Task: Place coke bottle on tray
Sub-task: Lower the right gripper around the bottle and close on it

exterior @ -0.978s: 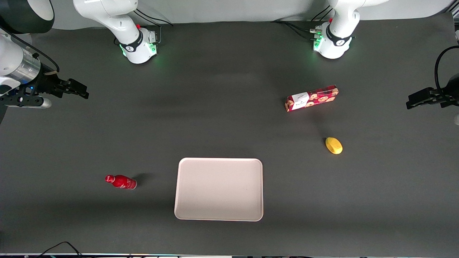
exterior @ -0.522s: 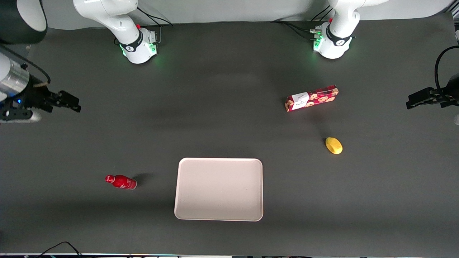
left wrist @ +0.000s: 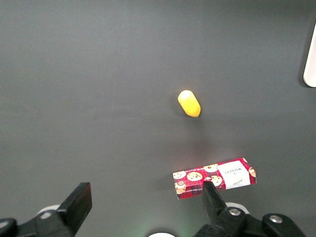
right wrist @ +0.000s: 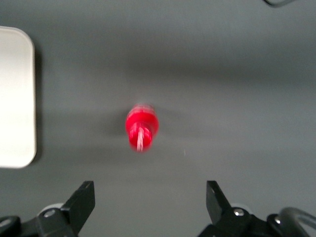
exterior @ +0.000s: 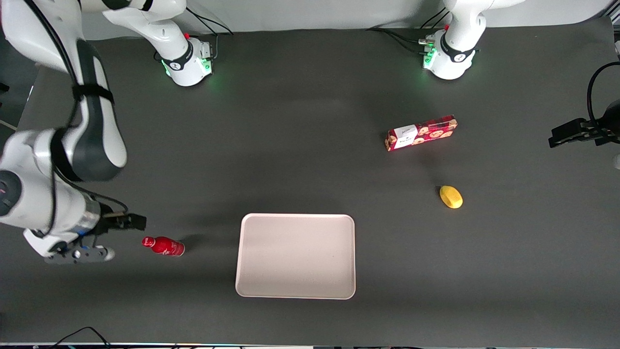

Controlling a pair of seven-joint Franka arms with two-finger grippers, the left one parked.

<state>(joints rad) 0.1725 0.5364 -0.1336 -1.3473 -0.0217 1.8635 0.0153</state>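
The coke bottle (exterior: 163, 245) is small and all red, and its cap points up. It rests on the dark table beside the tray (exterior: 295, 255), a large pale pinkish-white rectangle with a low rim. My right gripper (exterior: 130, 223) hangs well above the table near the bottle, a little farther from the front camera than the bottle, and touches nothing. In the right wrist view the coke bottle (right wrist: 142, 126) shows blurred ahead of the open gripper (right wrist: 149, 197), with nothing between the fingers (right wrist: 83, 198). An edge of the tray (right wrist: 15, 98) shows there too.
A long red cookie box (exterior: 421, 133) with a white label and a yellow lemon-like object (exterior: 451, 197) lie toward the parked arm's end of the table. Both also appear in the left wrist view: the box (left wrist: 214, 178) and the yellow object (left wrist: 189, 103).
The right arm has swung from well away down toward the front camera, bringing the gripper near the bottle but still well above it. Bottle, tray, box and yellow object have not moved.
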